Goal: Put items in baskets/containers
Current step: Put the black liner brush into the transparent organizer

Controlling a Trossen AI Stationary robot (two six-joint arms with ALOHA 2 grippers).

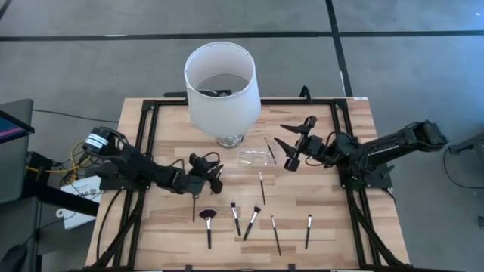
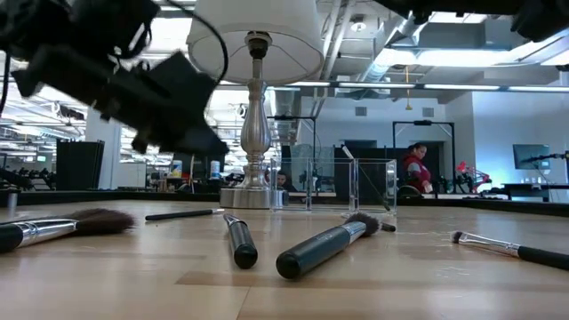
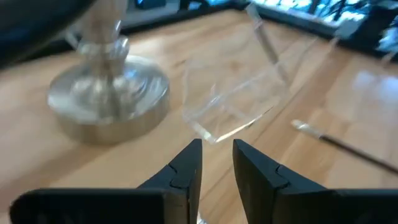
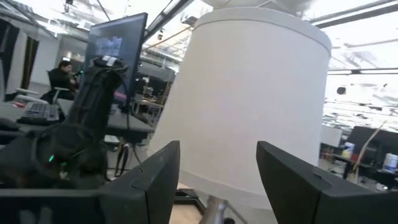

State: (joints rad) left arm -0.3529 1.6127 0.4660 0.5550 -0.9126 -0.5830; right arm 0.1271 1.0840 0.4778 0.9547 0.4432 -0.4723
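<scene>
The left pincer (image 1: 214, 178), fingers nearly together and seemingly empty, is hovering at nine o'clock of the clear tray (image 1: 256, 157), while light, stiff, slippery brushes (image 1: 252, 221) are lying at the worktop's (image 1: 325, 204) six o'clock, best gripped mid-handle.

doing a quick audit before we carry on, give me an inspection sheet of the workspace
surface: wooden table inside a black frame.
job's things: clear tray beside the lamp base, one brush leaning at its edge; eight more brushes lie loose on the wood, among them the fan brush.
clutter: table lamp with a white shade, standing at the far edge.
grippers: left gripper raised above the table, pointing at the tray, fingers slightly apart, holding nothing; right gripper open, raised beside the tray.
cables: bundle off the table's left edge.
surroundings: a person in the room behind.
</scene>
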